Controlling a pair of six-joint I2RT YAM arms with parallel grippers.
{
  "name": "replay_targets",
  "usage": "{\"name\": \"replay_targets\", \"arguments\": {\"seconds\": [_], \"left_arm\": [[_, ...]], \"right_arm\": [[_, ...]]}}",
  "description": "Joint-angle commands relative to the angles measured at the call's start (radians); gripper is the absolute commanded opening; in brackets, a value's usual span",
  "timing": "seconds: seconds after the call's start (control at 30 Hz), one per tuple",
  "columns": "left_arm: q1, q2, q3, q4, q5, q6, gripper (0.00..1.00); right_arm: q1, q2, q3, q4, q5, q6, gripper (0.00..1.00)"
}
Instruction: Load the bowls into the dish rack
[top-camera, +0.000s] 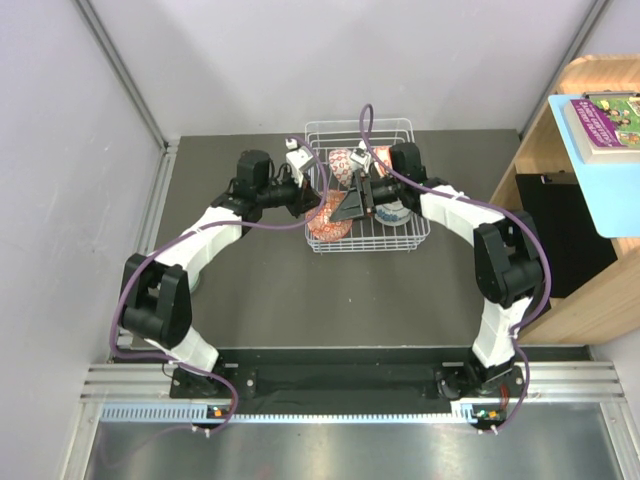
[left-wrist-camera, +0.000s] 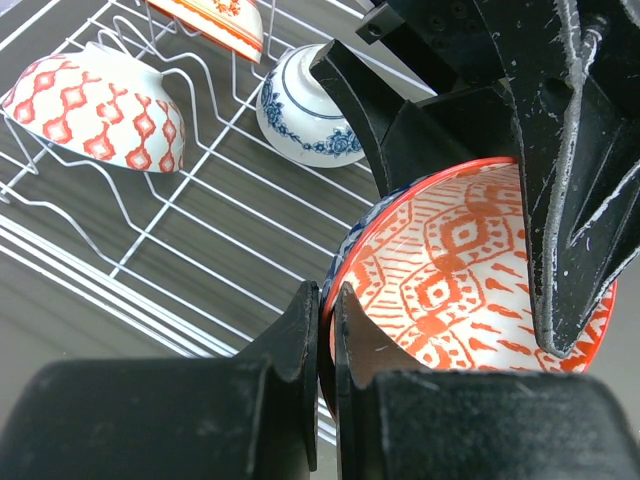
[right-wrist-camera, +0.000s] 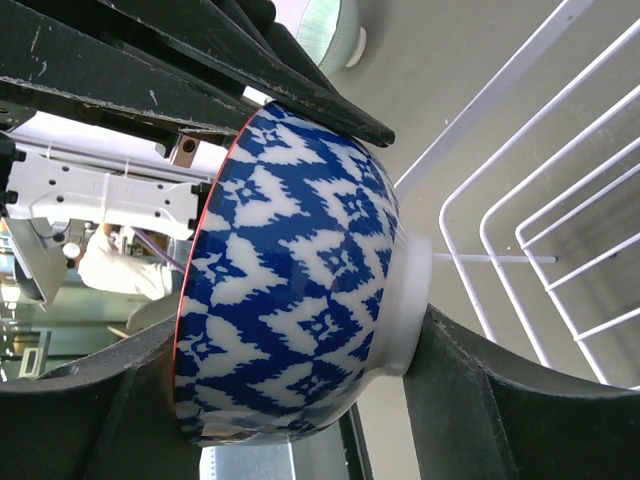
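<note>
Both arms reach into the dish rack (top-camera: 400, 126), which sits toward the far side of the dark table (top-camera: 300, 290), and both meet on one bowl. This held bowl (left-wrist-camera: 450, 270) is orange-red inside and blue-and-white outside. It is held tilted above the rack's near left corner. The left gripper (left-wrist-camera: 325, 310) pinches its rim, with the fingers nearly together. The right gripper (right-wrist-camera: 405, 240) is clamped across it, and one broad black finger covers part of the inside.

Three more bowls lie on the rack's wires beyond. An orange-red bowl (left-wrist-camera: 100, 110) is tipped with its outside showing. A second orange-red bowl (left-wrist-camera: 215, 20) is cut off by the frame's top edge. A blue-and-white bowl (left-wrist-camera: 300, 115) is tilted, with its foot ring toward the camera. Upright prongs and cross wires stand between them and the held bowl.

A pale green bowl (right-wrist-camera: 335, 30) shows beyond the rack's wire edge and is mostly hidden. That makes five bowls and one rack.

A wooden shelf unit (top-camera: 590, 290) stands to the right of the table, with a book (top-camera: 605, 125) on top.
</note>
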Motion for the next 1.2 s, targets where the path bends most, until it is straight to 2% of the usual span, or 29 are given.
{"name": "replay_targets", "arguments": {"seconds": [0.0,0.07,0.17,0.23,0.43,0.53,0.57,0.67,0.7,0.77,0.93,1.17], "left_arm": [[-0.01,0.001,0.014,0.073,0.04,-0.011,0.0],[-0.01,0.008,0.019,0.065,0.04,-0.009,0.09],[-0.011,0.013,0.022,0.062,0.046,-0.009,0.33],[-0.011,0.008,0.024,0.058,0.046,-0.006,0.43],[0.002,-0.019,0.022,0.03,-0.014,0.017,0.54],[0.051,-0.033,0.014,0.029,0.014,0.005,0.61],[0.085,-0.036,0.014,0.029,0.023,-0.013,0.68],[0.154,-0.055,0.01,0.029,0.061,-0.029,0.77],[0.171,-0.067,0.005,0.029,0.068,-0.034,0.82],[0.217,-0.082,-0.015,0.03,0.087,-0.037,0.83],[0.321,-0.134,-0.073,0.029,0.123,-0.035,0.96],[0.447,-0.2,-0.153,0.004,0.135,-0.014,0.99]], "right_arm": [[0.023,-0.028,0.019,0.1,-0.099,0.0,0.0],[0.024,-0.028,0.018,0.1,-0.099,0.0,0.0],[0.024,-0.033,0.013,0.1,-0.091,-0.004,0.0],[0.026,-0.039,0.01,0.1,-0.082,-0.009,0.0],[0.024,-0.06,0.002,0.088,-0.039,-0.029,0.0],[0.017,-0.074,-0.002,0.079,-0.007,-0.04,0.0],[0.017,-0.074,-0.002,0.076,0.002,-0.044,0.0],[0.003,-0.087,-0.001,0.051,0.05,-0.064,0.0],[-0.003,-0.091,0.002,0.019,0.087,-0.096,0.0],[-0.011,-0.099,0.019,-0.047,0.134,-0.131,0.0],[-0.022,-0.128,0.065,-0.191,0.343,-0.262,0.0],[-0.02,-0.14,0.14,-0.32,0.61,-0.388,0.0]]}}
